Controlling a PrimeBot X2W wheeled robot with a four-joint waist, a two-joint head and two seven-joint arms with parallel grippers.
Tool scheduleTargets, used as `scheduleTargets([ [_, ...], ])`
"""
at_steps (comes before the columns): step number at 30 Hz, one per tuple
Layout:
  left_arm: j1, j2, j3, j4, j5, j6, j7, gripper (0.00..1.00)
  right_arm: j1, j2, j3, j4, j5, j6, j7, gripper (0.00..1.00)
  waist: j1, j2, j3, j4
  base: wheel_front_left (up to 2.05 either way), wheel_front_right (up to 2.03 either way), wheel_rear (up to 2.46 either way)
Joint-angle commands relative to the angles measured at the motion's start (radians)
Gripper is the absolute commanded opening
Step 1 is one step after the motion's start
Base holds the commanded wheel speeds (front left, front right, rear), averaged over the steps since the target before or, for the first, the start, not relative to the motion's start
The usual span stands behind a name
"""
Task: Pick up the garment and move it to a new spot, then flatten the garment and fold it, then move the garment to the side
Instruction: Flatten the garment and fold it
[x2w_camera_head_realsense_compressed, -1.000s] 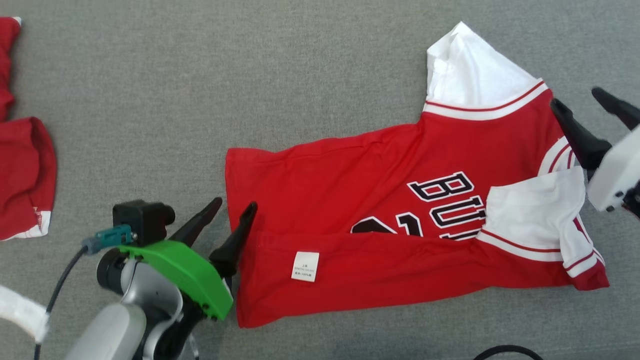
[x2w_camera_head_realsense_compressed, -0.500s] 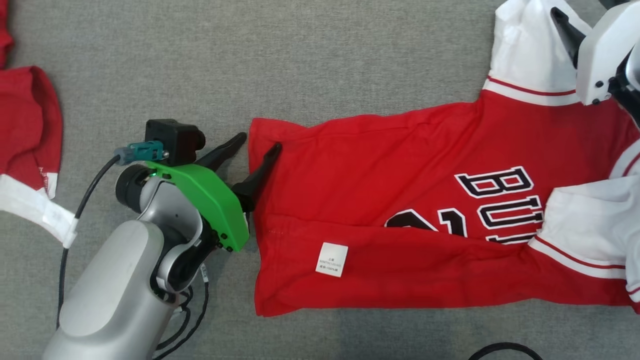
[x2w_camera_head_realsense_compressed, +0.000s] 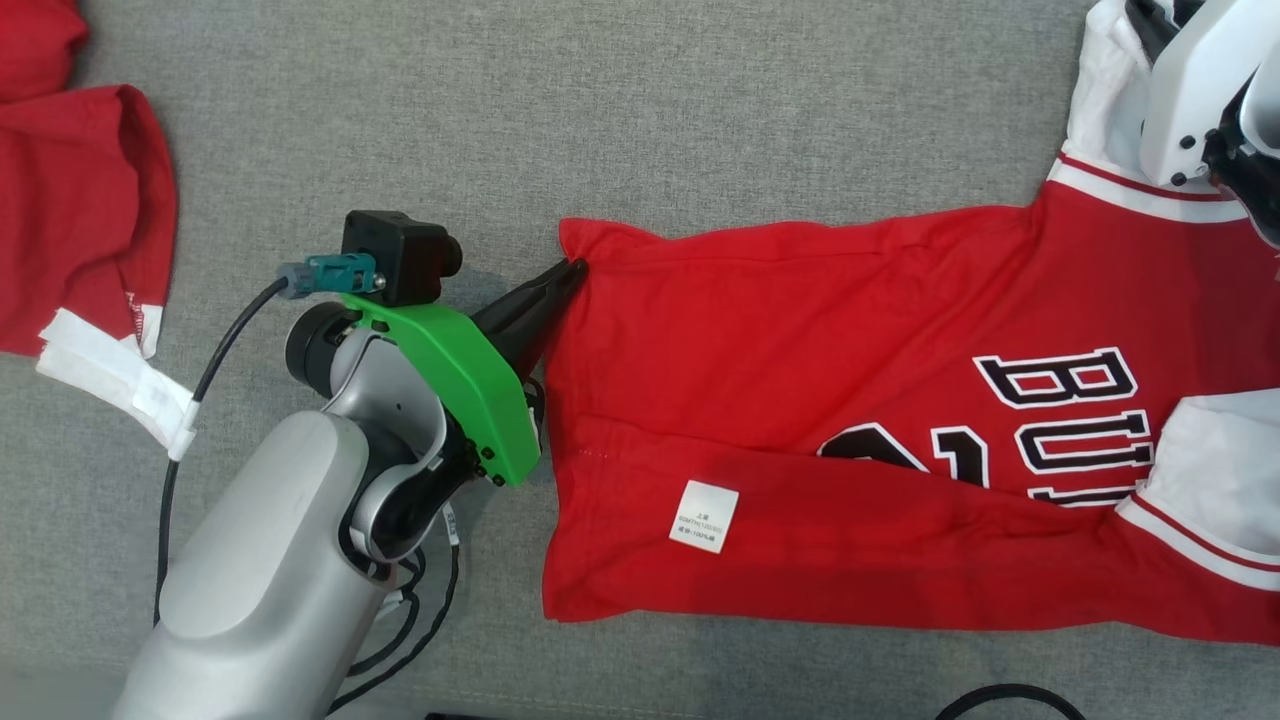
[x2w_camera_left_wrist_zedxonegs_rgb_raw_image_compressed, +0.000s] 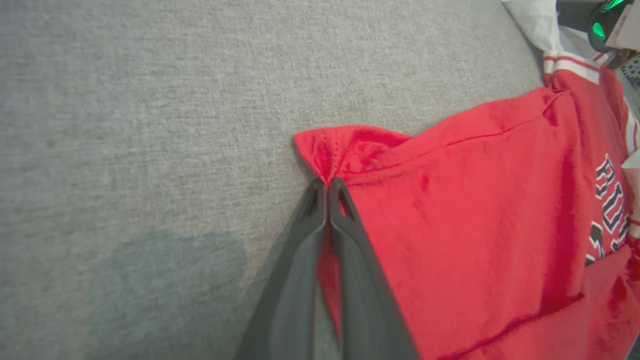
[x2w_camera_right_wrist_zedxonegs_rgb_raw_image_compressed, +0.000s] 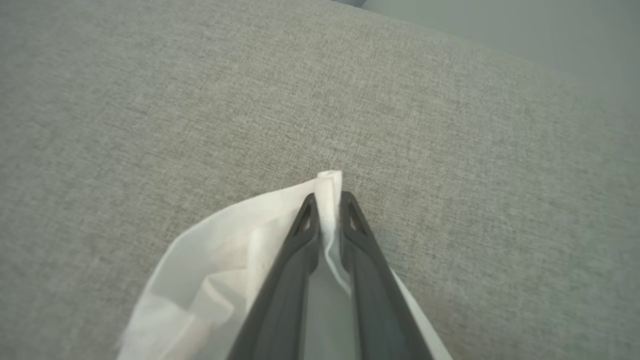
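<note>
While being pinched at two far points, the red garment (x2w_camera_head_realsense_compressed: 800, 380) is lying spread across the grey tabletop (x2w_camera_head_realsense_compressed: 640, 110).
Left pincer (x2w_camera_left_wrist_zedxonegs_rgb_raw_image_compressed: 327, 184) is clenching the far-left hem corner (x2w_camera_left_wrist_zedxonegs_rgb_raw_image_compressed: 325, 150), fingers pressed together with red cloth bunching just past the tips; right pincer (x2w_camera_right_wrist_zedxonegs_rgb_raw_image_compressed: 327, 199) is gripping a rolled edge of the white sleeve (x2w_camera_right_wrist_zedxonegs_rgb_raw_image_compressed: 210, 280) at the far right. The garment's near strip is lying turned over, its care label (x2w_camera_head_realsense_compressed: 703, 516) showing. Judging by this, a two-point lift or pull is coming: both arms should be rising together at an even spacing, so the far edge is running taut without sagging or twisting. Each bite is looking shallow, so a gentle, level motion is advisable lest a corner slip. Another red garment (x2w_camera_head_realsense_compressed: 90, 200) is lying well apart at the left.
</note>
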Motion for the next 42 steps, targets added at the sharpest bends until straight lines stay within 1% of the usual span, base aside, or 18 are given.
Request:
scheduleTargets([
  [1, 0.005, -0.003, -0.007, 0.013, -0.004, -0.004, -0.002, 0.0, 0.01, 0.005, 0.016, 0.018, 0.018, 0.0, -0.001, 0.0, -0.0001, 0.0, -0.005, -0.005, 0.0, 0.0, 0.0],
  [4, 0.001, -0.006, 0.008, 0.017, -0.012, -0.006, -0.028, 0.0, -0.005, -0.017, 0.017, 0.015, 0.046, -0.001, -0.036, 0.0, -0.0001, 0.0, -0.015, -0.014, 0.0, 0.0, 0.0],
  [7, -0.022, -0.002, 0.039, 0.029, -0.008, 0.01, -0.069, 0.0, -0.02, -0.042, -0.004, 0.029, 0.059, -0.001, -0.102, 0.0, -0.0001, 0.0, -0.036, -0.027, 0.0, 0.0, 0.0],
  [11, -0.034, 0.002, 0.069, 0.044, -0.008, 0.03, -0.099, 0.0, -0.028, -0.056, -0.025, 0.038, 0.037, -0.001, -0.167, 0.0, -0.0001, 0.0, -0.054, -0.034, 0.0, 0.0, 0.0],
  [18, -0.043, 0.007, 0.087, 0.078, -0.006, 0.045, -0.125, 0.0, -0.027, -0.038, -0.054, 0.062, 0.029, -0.001, -0.258, 0.0, -0.0001, 0.0, -0.092, -0.045, 0.0, 0.0, 0.0],
  [21, -0.036, 0.004, 0.096, 0.09, -0.006, 0.05, -0.146, 0.0, -0.006, -0.032, -0.042, 0.045, 0.048, -0.001, -0.284, 0.0, -0.0001, 0.0, -0.109, -0.052, 0.0, 0.0, 0.0],
  [23, -0.024, 0.002, 0.093, 0.093, -0.004, 0.048, -0.155, 0.0, 0.024, -0.039, -0.021, 0.022, 0.071, -0.001, -0.295, 0.0, -0.0001, 0.0, -0.124, -0.055, 0.0, 0.0, 0.0],
  [28, 0.043, 0.003, 0.076, 0.066, -0.005, 0.046, -0.174, 0.0, 0.15, -0.089, 0.009, -0.108, 0.153, -0.001, -0.333, 0.0, -0.0001, 0.0, -0.175, -0.065, 0.0, 0.0, 0.0],
  [33, 0.17, 0.03, 0.081, -0.035, -0.022, 0.07, -0.195, 0.0, 0.362, -0.121, -0.033, -0.312, 0.227, -0.001, -0.347, 0.0, -0.0001, 0.0, -0.222, -0.102, 0.0, 0.0, 0.0],
  [37, 0.281, 0.064, 0.096, -0.141, -0.034, 0.109, -0.201, 0.0, 0.578, -0.105, -0.12, -0.482, 0.252, -0.001, -0.331, 0.0, -0.0001, 0.0, -0.258, -0.129, 0.0, 0.0, 0.0],
  [39, 0.332, 0.077, 0.105, -0.193, -0.048, 0.131, -0.198, 0.0, 0.682, -0.082, -0.17, -0.558, 0.255, -0.001, -0.326, 0.0, -0.0001, 0.0, -0.269, -0.145, 0.0, 0.0, 0.0],
  [40, 0.332, 0.077, 0.105, -0.193, -0.048, 0.131, -0.198, 0.0, 0.682, -0.082, -0.17, -0.558, 0.255, -0.001, -0.326, 0.0, -0.0001, 0.0, -0.269, -0.145, 0.0, 0.0, 0.0],
  [42, 0.377, 0.087, 0.121, -0.237, -0.056, 0.158, -0.202, 0.0, 0.775, -0.042, -0.208, -0.626, 0.243, -0.001, -0.318, 0.0, -0.0001, 0.0, -0.275, -0.162, 0.0, 0.0, 0.0],
])
